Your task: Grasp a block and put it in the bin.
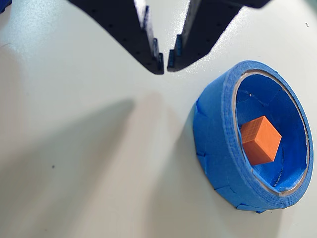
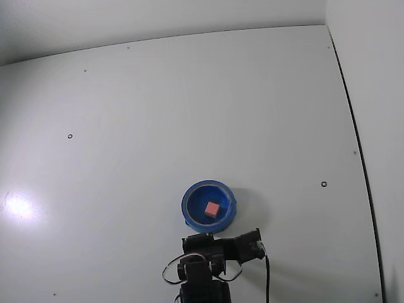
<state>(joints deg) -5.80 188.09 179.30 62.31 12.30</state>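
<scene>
The block [image 1: 260, 140] lies inside the bin [image 1: 218, 134], near the middle of its floor, so the drop looks done; the gripper [image 1: 165, 63], left of the bin in the wrist view, holds nothing, its tips almost together above the bare desk [image 2: 126, 126].

The wrist view is taken from close above the gripper [image 1: 165, 63], angled down at the table [image 1: 74, 148] — the fingertips enter from the top edge, and the bin [image 1: 218, 144] with the block [image 1: 260, 140] is seen large, just beyond and to the right of them. The fixed view is set high and far, looking down — the arm [image 2: 208, 265] is seen at the bottom edge. Bin [image 2: 189, 202], block [image 2: 212, 208] and surrounding table [image 2: 189, 113] are shared by both.
</scene>
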